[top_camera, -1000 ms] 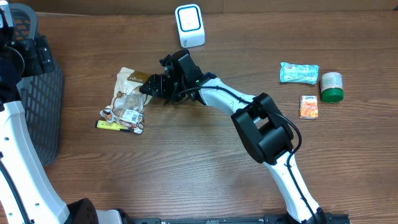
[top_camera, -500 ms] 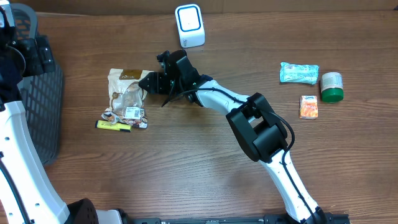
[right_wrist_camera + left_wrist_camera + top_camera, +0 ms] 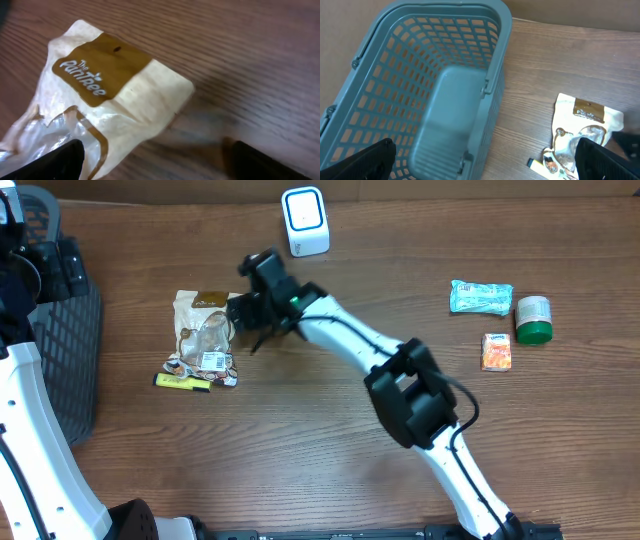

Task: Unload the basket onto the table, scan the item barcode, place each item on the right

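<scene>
Overhead: snack pouch [image 3: 203, 340] flat on tabletop [image 3: 250, 465], left of centre. Long axis runs away from robot: brown header [image 3: 208, 300] at far end, white label [image 3: 211, 363] at near end. Right hand [image 3: 238, 312] just right of brown header, fingers apart, empty. Scanner [image 3: 305, 220] farther back.

Left wrist: left hand [image 3: 480, 167] spread wide, empty, above basket [image 3: 497, 60]; snack pouch well to its right.

Right wrist: brown header corner just ahead, between spread fingers. Right arm clearly nearer, so pick-up likely falls to it, at header end.
</scene>
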`<state>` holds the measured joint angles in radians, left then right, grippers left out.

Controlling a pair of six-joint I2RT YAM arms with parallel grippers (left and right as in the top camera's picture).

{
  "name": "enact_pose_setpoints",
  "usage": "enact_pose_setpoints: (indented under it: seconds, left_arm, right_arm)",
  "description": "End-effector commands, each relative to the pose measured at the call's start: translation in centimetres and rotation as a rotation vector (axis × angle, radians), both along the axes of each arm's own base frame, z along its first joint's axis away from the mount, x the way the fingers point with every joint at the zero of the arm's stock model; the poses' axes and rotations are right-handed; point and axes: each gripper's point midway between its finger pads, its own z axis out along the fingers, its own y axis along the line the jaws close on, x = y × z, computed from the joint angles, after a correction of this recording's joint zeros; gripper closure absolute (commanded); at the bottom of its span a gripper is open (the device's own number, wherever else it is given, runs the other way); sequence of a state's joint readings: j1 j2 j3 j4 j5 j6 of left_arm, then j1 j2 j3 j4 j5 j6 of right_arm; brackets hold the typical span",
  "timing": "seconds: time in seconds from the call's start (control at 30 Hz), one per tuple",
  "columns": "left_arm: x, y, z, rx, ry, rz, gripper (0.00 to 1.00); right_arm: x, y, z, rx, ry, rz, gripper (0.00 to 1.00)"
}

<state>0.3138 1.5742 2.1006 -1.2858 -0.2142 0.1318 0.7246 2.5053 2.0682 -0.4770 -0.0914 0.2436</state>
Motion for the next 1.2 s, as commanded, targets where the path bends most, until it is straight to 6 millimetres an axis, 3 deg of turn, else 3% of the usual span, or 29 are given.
enact_pose_setpoints:
  seconds: [0.0, 0.13, 0.27, 0.53, 0.67, 0.83, 1.0, 1.17]
  left_arm:
    - [0.3, -0.1, -0.1, 0.01, 0.007, -0.014, 0.0]
    - [0.3, -0.1, -0.1, 0.01, 0.007, -0.015, 0.0]
    - [0.3, -0.1, -0.1, 0.01, 0.007, -0.014, 0.0]
    - [0.3, -0.1, -0.1, 0.01, 0.007, -0.015, 0.0]
    - [0.3, -0.1, -0.1, 0.01, 0.006, -0.013, 0.0]
    - [0.3, -0.1, -0.1, 0.01, 0.007, -0.014, 0.0]
    - [0.3, -0.1, -0.1, 0.01, 0.007, -0.015, 0.0]
    - [0.3, -0.1, -0.1, 0.01, 0.007, -0.014, 0.0]
  right_arm:
    - [-1.2, 3.1, 2.1, -0.113, -0.21, 0.025, 0.04]
    - [-3.0, 5.8, 2.6, -0.104, -0.265, 0.046, 0.04]
    - [-3.9, 6.1, 0.9, -0.157, -0.278, 0.033, 0.04]
    - [-2.3, 0.6, -2.0, -0.305, -0.203, -0.146, 0.03]
    - [-2.9, -2.5, -3.4, -0.333, -0.06, -0.224, 0.03]
    - [-6.7, -4.8, -4.5, -0.325, 0.241, -0.169, 0.04]
    - [-13.0, -6.3, -3.9, -0.254, 0.662, -0.155, 0.04]
    - [-15.1, -8.2, -2.1, -0.308, 0.751, -0.159, 0.0]
